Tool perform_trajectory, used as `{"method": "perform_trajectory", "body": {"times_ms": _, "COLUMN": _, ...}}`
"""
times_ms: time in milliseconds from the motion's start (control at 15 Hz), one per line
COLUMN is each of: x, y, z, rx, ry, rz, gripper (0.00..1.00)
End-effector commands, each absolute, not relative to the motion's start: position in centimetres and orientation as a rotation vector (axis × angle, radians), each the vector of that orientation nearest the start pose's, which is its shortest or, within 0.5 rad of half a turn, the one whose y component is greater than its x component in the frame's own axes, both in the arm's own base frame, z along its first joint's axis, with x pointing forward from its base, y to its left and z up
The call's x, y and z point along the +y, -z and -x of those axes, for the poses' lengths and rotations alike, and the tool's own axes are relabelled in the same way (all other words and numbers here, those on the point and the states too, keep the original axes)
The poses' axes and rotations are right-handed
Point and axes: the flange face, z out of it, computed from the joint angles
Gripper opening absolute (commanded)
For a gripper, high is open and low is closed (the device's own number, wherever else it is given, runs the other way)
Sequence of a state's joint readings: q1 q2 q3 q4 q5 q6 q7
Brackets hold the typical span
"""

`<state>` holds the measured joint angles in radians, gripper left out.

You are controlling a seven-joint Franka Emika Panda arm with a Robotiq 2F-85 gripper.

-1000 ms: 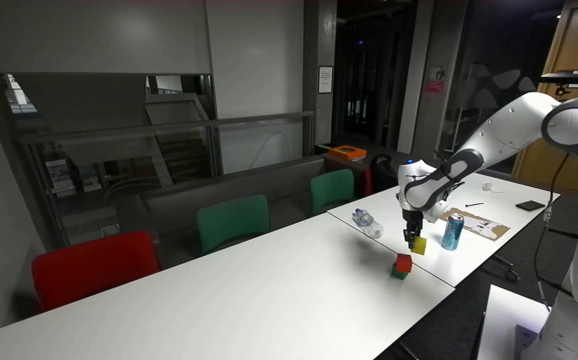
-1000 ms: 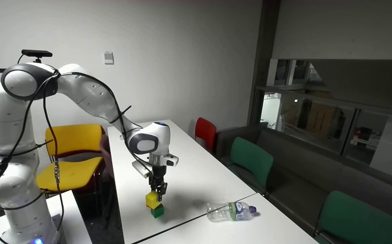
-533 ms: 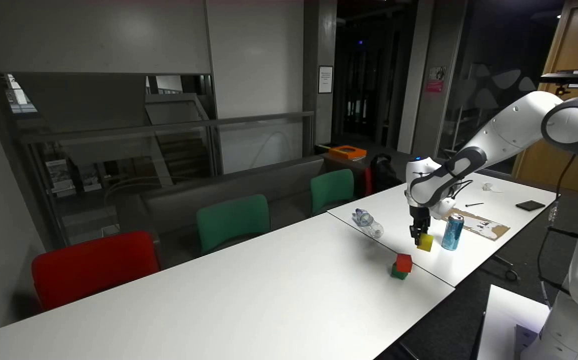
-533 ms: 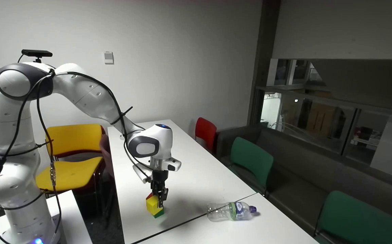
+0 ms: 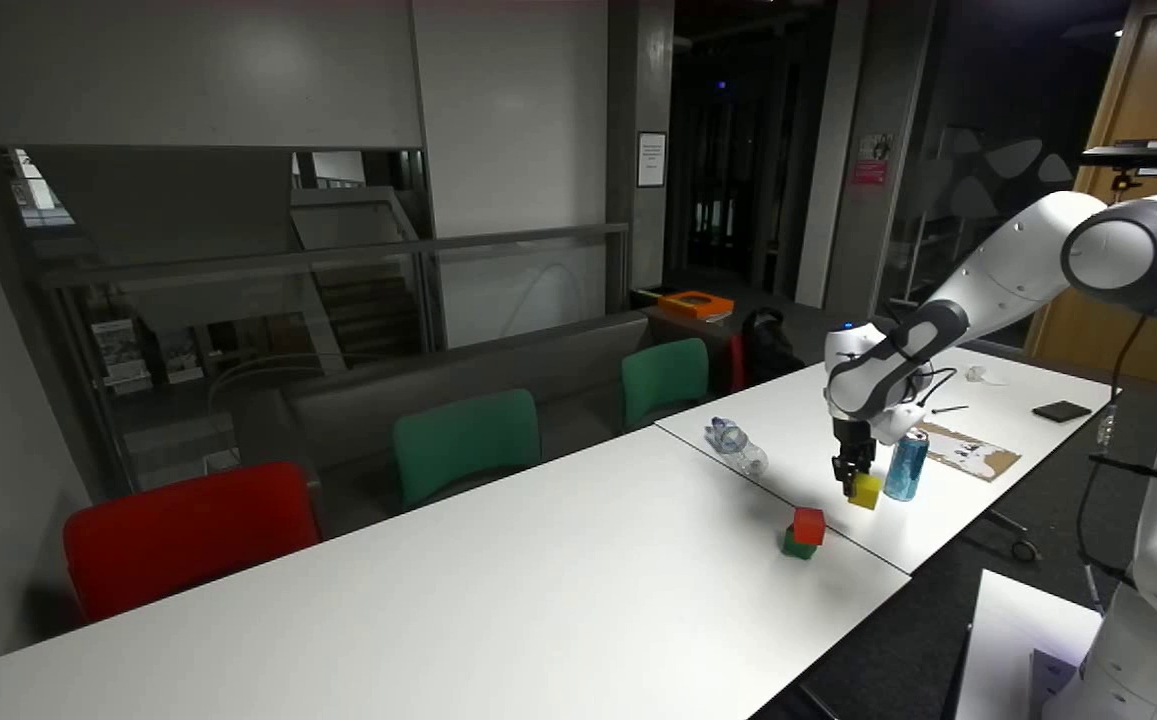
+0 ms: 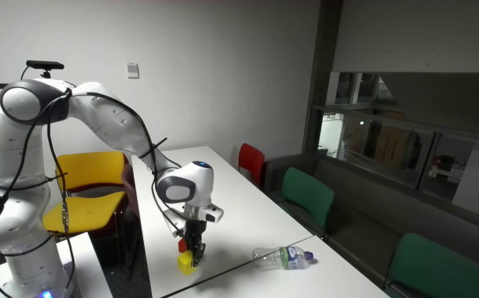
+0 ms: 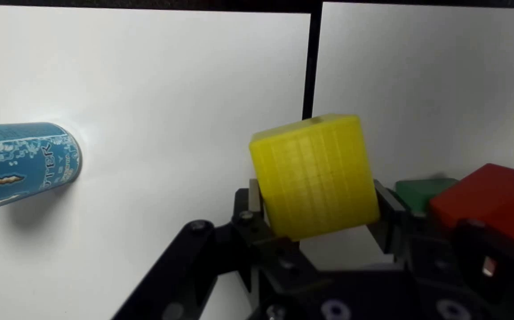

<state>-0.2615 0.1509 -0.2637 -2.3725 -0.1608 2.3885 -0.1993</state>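
Pincer (image 7: 319, 198) clamped on yellow cube (image 7: 314, 178), gripped from both sides; cube a bit tilted in wrist view. It's over the white bench (image 5: 538, 560), close to the seam (image 7: 311, 66) between its two sections; it's held clear of the top. Containers: blue drink can (image 5: 907, 467) upright on the bench, printed lettering on the side, contents hidden. Clear plastic bottle (image 6: 270, 258) on its side by the seam, purple cap (image 6: 309, 255) on, green and blue label (image 6: 290, 257) round it; see-through walls, can't tell if any liquid's inside. Stack: red cube (image 5: 809, 525) on green cube (image 5: 798, 548), set askew, across the seam from the can and near the pincer. Also on the bench: brown cardboard sheet (image 5: 973, 455) with white patches, lying flat near the can; thin dark pen-like item (image 5: 949, 408); flat dark rectangle (image 5: 1061, 411) near the edge; small clear crumpled bit (image 5: 978, 374), too small to tell what. Orange item (image 5: 680, 305) beyond the bench, can't tell if it's a box or tray. Green chairs (image 6: 309, 196) and red chair (image 5: 193, 540) along the bench side, dark sofa (image 6: 371, 203) behind them.
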Motion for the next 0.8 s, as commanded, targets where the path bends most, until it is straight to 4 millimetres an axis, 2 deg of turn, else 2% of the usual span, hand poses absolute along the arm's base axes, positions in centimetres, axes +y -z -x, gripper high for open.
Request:
{"method": "perform_trajectory", "body": {"times_ms": 0, "x": -26.5, "y": -24.4, "z": -42.4, "rx": 0.321, "ry": -0.221, "rz": 3.194, "gripper": 0.34}}
{"method": "perform_trajectory", "body": {"times_ms": 733, "x": -26.5, "y": -21.4, "z": -43.7, "rx": 0.277, "ry": -0.084, "rz": 3.224, "gripper": 0.34}}
